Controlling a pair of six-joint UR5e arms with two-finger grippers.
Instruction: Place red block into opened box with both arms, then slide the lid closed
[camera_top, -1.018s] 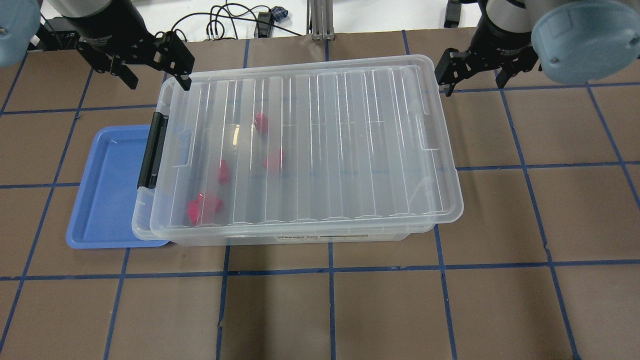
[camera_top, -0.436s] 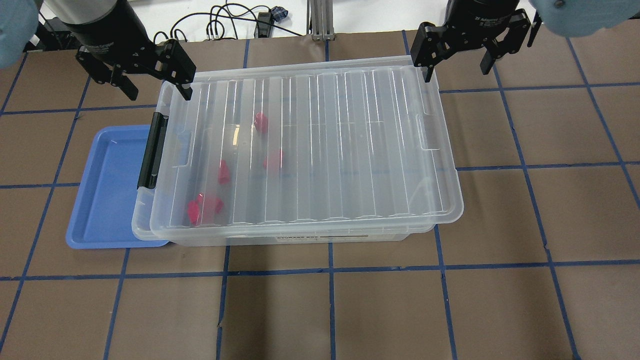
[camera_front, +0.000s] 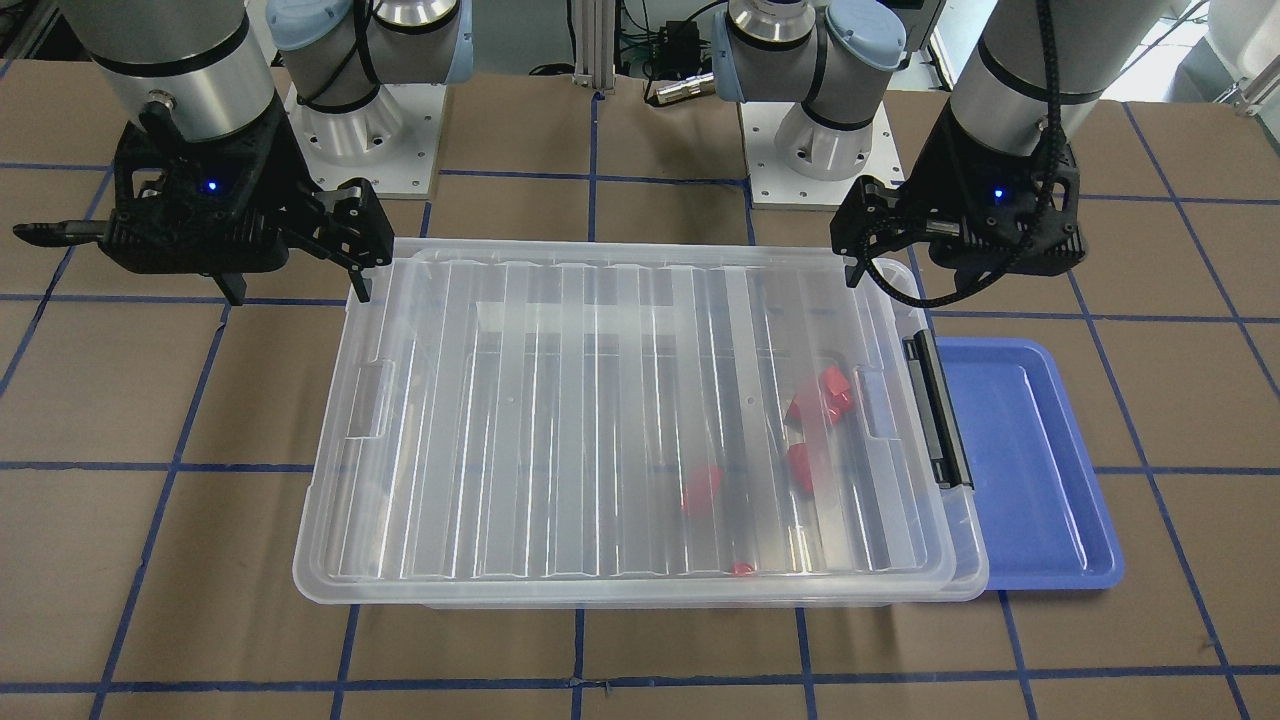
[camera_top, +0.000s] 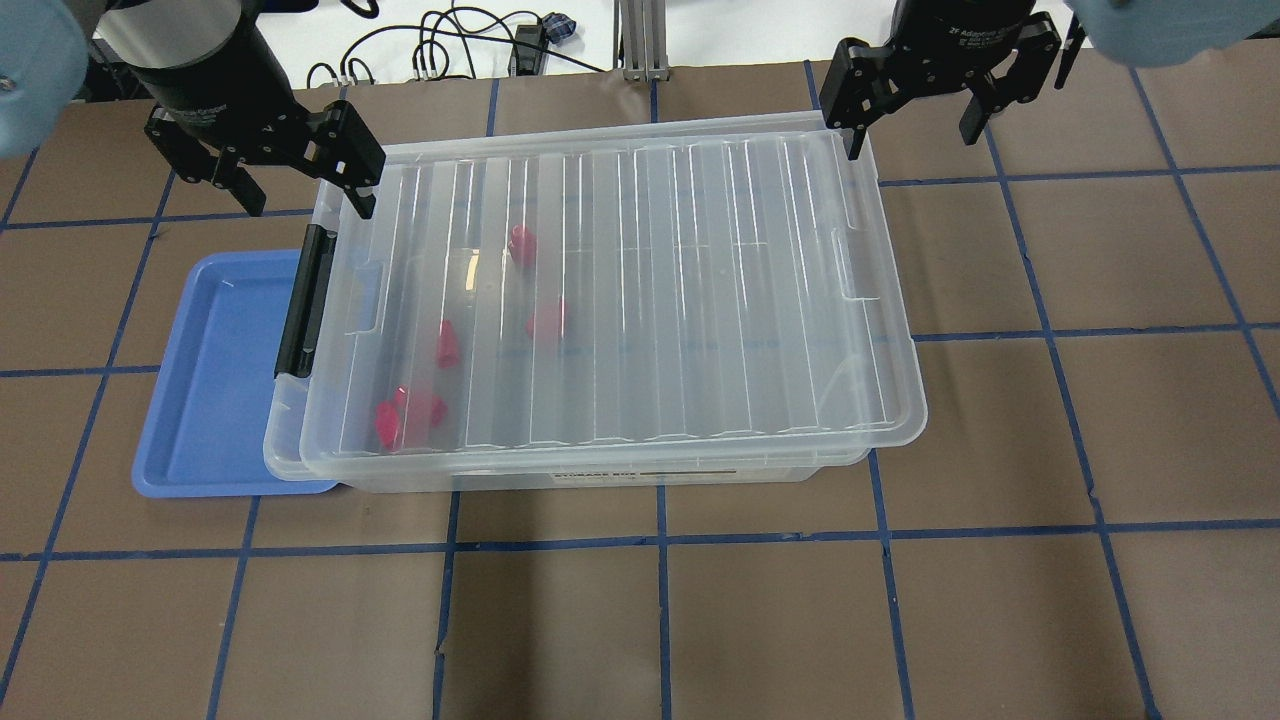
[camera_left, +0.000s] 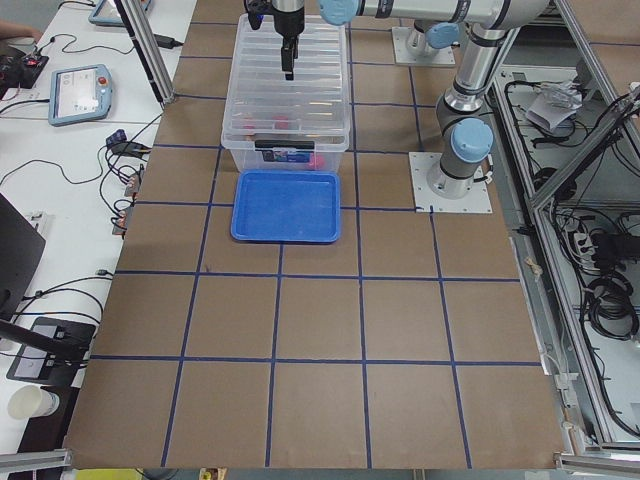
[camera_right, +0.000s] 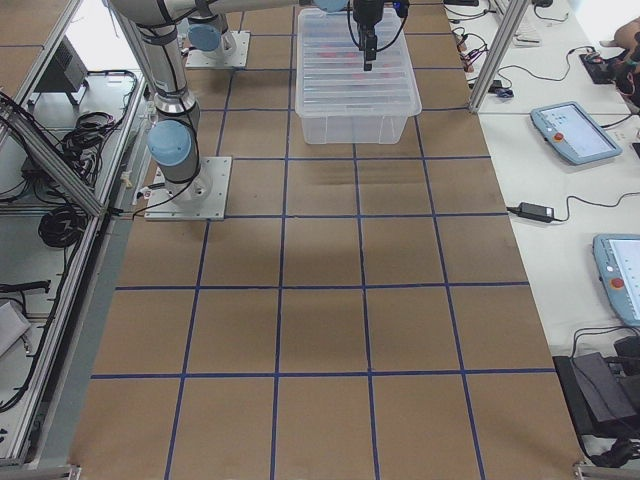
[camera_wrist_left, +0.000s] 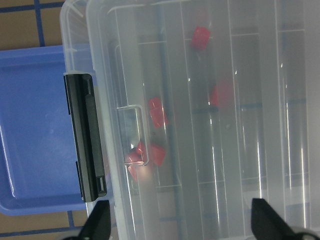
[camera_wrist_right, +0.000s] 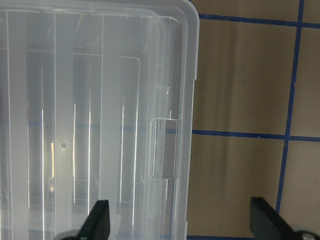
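Lying lidded, the box (camera_top: 700, 475) holds red blocks (camera_top: 447, 344); left hand (camera_top: 303, 195) and right hand (camera_top: 912, 140) gape apart.

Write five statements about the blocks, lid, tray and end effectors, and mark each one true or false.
1. The red blocks lie inside the box, under the lid. True.
2. The left end effector is shut on the lid. False: it is open at the lid's corner and holds nothing.
3. A red block sits on the blue tray. False: every red block in view is in the box.
4. The black latch is on the end of the box next to the blue tray. True.
5. The right end effector is open. True.
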